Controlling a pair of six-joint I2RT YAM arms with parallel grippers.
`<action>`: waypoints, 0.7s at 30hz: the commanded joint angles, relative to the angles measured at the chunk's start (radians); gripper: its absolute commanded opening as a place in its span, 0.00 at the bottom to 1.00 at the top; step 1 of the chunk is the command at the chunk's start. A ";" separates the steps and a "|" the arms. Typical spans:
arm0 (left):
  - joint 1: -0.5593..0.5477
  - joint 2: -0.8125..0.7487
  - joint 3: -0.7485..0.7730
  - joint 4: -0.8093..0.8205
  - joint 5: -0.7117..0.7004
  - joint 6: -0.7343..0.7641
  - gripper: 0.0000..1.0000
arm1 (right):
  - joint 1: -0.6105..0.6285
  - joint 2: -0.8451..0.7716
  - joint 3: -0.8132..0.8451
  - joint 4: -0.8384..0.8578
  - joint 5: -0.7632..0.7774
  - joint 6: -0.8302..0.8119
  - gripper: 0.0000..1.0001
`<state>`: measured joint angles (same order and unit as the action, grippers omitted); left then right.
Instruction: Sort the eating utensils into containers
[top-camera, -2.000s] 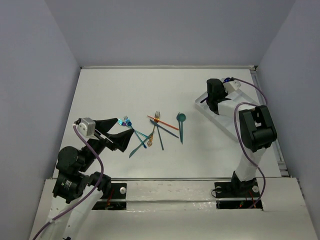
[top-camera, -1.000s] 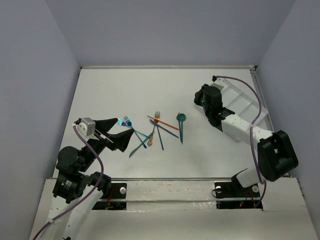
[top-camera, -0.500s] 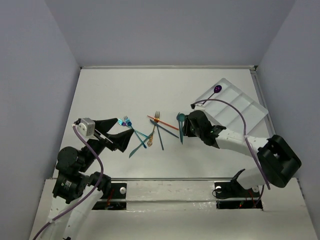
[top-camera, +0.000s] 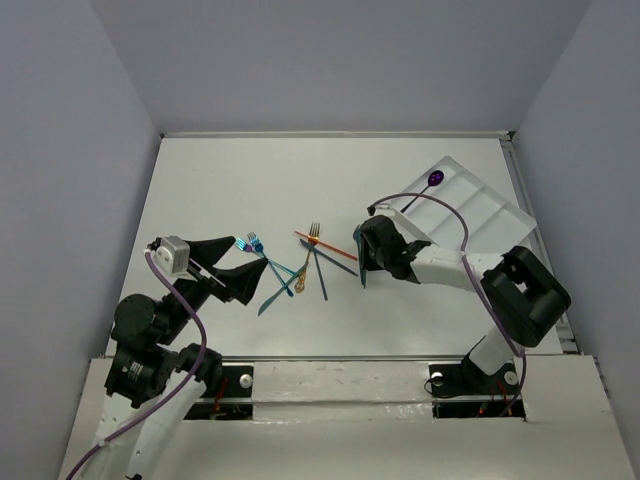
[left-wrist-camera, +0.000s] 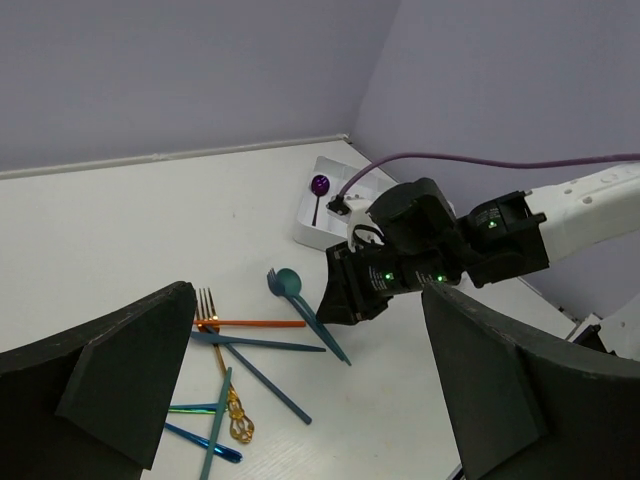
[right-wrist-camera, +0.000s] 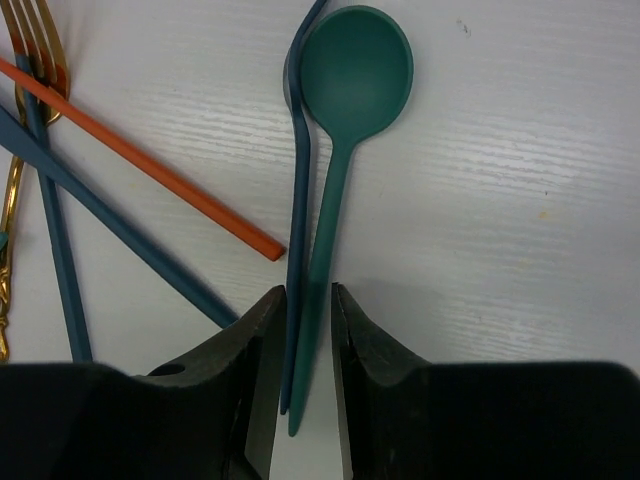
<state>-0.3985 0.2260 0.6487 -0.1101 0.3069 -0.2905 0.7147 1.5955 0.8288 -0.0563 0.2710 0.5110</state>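
Right gripper comes from white tray to utensil pile; straddles teal spoon handle on table, jaws narrowly parted, nothing clamped. Dark blue utensil handle sits between jaws too: offset toward spoon, pinch it alone.

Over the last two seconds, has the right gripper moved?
Yes. In the top view the right gripper left the white tray at the far right and came leftward and nearer, to the teal spoon, fingers astride its handle.
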 joint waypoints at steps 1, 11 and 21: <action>-0.007 -0.013 0.005 0.046 0.015 -0.001 0.99 | 0.006 0.029 0.061 0.013 0.056 -0.019 0.31; -0.007 -0.016 0.005 0.046 0.015 -0.002 0.99 | 0.006 0.095 0.101 0.009 0.134 -0.017 0.23; -0.007 -0.020 0.005 0.044 0.012 -0.004 0.99 | 0.006 0.175 0.131 -0.007 0.148 -0.025 0.26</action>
<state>-0.3985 0.2169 0.6487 -0.1101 0.3107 -0.2905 0.7147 1.7317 0.9169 -0.0597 0.3824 0.4995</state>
